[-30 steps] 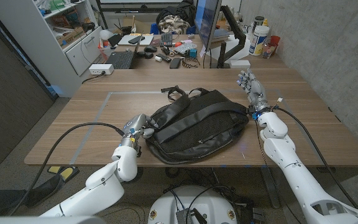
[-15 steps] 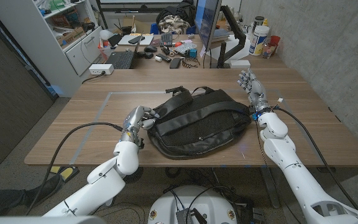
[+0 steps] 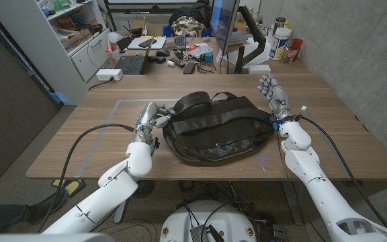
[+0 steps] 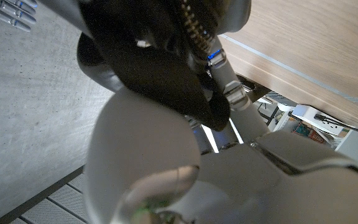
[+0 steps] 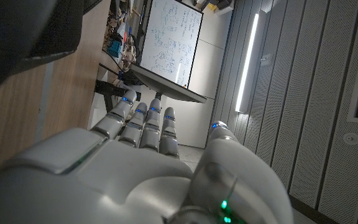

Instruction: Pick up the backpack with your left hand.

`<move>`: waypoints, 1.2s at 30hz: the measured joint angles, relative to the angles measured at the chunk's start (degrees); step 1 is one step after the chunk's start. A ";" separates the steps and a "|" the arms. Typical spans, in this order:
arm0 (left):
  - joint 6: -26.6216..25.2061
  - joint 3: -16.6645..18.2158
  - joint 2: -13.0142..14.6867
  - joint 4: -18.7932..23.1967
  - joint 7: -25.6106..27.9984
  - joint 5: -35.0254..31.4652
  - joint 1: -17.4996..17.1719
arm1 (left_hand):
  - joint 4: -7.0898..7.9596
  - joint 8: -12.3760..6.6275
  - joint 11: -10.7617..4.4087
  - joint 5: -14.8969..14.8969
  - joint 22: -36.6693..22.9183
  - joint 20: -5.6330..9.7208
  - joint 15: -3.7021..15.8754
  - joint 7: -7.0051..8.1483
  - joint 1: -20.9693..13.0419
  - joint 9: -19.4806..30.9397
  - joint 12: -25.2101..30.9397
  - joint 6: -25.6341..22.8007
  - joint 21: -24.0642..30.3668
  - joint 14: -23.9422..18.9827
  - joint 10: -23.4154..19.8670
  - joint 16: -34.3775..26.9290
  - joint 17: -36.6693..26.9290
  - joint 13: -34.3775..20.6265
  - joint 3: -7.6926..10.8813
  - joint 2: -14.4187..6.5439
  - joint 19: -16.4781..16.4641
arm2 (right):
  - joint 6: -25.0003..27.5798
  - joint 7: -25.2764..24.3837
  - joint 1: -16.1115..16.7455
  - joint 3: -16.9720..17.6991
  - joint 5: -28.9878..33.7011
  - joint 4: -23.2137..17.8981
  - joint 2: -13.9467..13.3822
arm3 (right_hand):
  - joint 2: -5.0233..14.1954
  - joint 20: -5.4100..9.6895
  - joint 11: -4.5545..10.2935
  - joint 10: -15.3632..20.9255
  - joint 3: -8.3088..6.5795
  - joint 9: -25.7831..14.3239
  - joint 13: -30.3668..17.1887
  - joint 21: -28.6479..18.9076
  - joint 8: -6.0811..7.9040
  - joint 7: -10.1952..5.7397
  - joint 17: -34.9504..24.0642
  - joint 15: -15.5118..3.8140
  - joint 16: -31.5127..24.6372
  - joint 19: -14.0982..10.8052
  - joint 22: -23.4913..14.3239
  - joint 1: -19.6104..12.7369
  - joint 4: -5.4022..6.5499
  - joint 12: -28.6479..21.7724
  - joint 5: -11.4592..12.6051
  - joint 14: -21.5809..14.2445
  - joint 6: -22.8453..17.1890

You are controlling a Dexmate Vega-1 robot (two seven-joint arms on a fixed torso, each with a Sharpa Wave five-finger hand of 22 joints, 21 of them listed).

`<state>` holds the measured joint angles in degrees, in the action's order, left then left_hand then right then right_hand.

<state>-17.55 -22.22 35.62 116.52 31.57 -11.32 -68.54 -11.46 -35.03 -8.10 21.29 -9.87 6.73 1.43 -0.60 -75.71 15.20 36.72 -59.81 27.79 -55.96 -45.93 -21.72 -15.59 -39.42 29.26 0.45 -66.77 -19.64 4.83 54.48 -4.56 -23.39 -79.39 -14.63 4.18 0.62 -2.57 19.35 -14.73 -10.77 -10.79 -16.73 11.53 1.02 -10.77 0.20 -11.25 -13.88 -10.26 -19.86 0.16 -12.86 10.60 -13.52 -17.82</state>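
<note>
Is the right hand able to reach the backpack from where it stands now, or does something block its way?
Probably yes. The right hand stands open just beside the backpack, with only bare table around it and nothing between them.

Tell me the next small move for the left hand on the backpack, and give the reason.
Probably lift straight up a little. The left hand grips the black backpack at its left edge, fabric bunched in the fingers, while the bag's body lies on the wooden table. The right hand stands apart beside it.
</note>
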 measured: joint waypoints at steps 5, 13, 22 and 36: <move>0.13 0.23 -0.20 -0.02 -1.45 1.13 0.81 | -0.23 0.00 -0.05 0.55 -0.02 0.00 0.10 0.20 0.81 0.12 0.00 -0.20 0.01 -0.70 -0.05 0.51 -0.01 -0.05 0.23 0.17 0.00 | -0.12 -0.07 0.01 0.01 -0.06 -0.04 0.01 | 0.00 0.21 -0.20 0.20 0.00 0.00 0.00 0.22 0.00 0.31 0.00 -0.21 0.00 -0.21 0.00 0.00 0.00 0.00 0.00 -0.21 -0.31; -0.56 1.49 0.09 0.95 -4.74 3.28 3.53 | -0.46 -0.26 -0.21 1.44 0.01 -0.61 0.10 0.20 1.09 0.12 -0.01 -0.19 0.01 -0.71 -0.22 1.21 -0.03 0.19 0.46 0.45 0.60 | -0.43 -0.34 0.01 0.01 -0.22 -0.24 0.02 | 0.00 0.20 -0.20 0.20 0.24 0.00 0.00 0.22 0.00 0.31 0.00 -0.21 0.00 -0.20 0.00 0.00 -0.24 0.00 0.00 -0.21 -0.31; -2.94 2.63 2.47 3.22 -8.29 4.08 6.13 | -0.70 -0.41 -0.08 1.84 0.10 -0.84 0.12 0.20 1.22 0.11 -0.29 -0.18 0.00 -0.70 -0.53 1.72 -0.07 -0.04 0.70 0.59 0.82 | -0.59 -0.80 0.00 -0.12 -0.23 -0.53 0.02 | 0.00 0.20 -0.20 0.20 0.24 0.00 0.01 0.44 0.00 0.31 0.00 -0.21 0.00 -0.20 0.00 0.00 -0.24 0.00 0.00 -0.21 -0.31; -6.12 4.14 5.49 5.31 -11.36 3.64 9.85 | -1.17 -0.41 -0.52 3.00 -0.17 -1.94 0.27 0.82 1.60 -0.08 -0.47 -0.80 -0.29 -1.58 -1.16 2.91 -0.08 -0.04 1.17 0.98 1.92 | -1.07 -1.69 -0.79 -0.55 0.15 -0.39 0.32 | 0.00 0.41 -0.20 0.20 0.24 0.00 0.01 0.44 0.00 0.31 0.00 -0.21 0.00 -0.41 0.00 0.00 -0.24 0.00 0.00 -0.20 -0.31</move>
<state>-23.67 -18.07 41.11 121.83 20.22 -7.68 -58.69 -12.63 -35.43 -8.62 24.29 -10.04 4.79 1.70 0.22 -74.11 15.12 36.25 -60.61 27.49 -57.54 -47.09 -18.81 -15.67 -39.46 30.43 1.43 -64.85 -20.71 3.14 53.70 -5.11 -23.24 -79.78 -14.31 4.17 1.03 -2.77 19.55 -14.49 -10.77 -10.78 -16.29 11.53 1.33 -10.78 -0.01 -11.25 -14.29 -10.25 -19.86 -0.08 -12.86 10.60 -13.73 -18.12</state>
